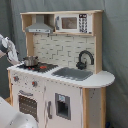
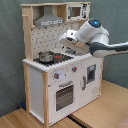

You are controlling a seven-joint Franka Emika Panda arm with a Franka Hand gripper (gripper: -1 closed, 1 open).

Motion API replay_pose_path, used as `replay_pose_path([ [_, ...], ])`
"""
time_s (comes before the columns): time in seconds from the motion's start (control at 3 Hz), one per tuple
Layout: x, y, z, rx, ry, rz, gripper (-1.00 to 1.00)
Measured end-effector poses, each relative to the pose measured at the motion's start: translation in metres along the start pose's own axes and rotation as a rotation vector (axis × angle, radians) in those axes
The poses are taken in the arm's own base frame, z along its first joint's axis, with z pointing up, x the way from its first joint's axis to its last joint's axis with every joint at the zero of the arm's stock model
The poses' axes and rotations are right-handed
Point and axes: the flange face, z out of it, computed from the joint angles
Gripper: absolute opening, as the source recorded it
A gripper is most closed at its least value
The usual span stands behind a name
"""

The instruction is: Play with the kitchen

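In the first exterior view, the kitchen (image 1: 60,75) fills the frame before a grey curtain (image 1: 116,50), a small pot (image 1: 30,61) on its stovetop (image 1: 39,66); the arm (image 1: 7,47) is cut off at the first exterior view's left. In the second exterior view, the arm hangs over the counter, hiding the sink; the gripper (image 2: 66,41) is too unclear to tell whether spread or pressed together.

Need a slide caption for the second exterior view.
Panda arm reaches over the toy kitchen counter, its gripper to the right of the stovetop and a small pot.
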Motion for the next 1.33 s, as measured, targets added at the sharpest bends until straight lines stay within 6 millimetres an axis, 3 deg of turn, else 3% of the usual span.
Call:
replay_pose_path([
  [0.33, -0.018, 0.024, 0.015, 0.076, 0.008, 0.010, 1.00],
  [1.33, -0.019, 0.052, 0.045, 0.209, 0.032, 0.018, 1.00],
])
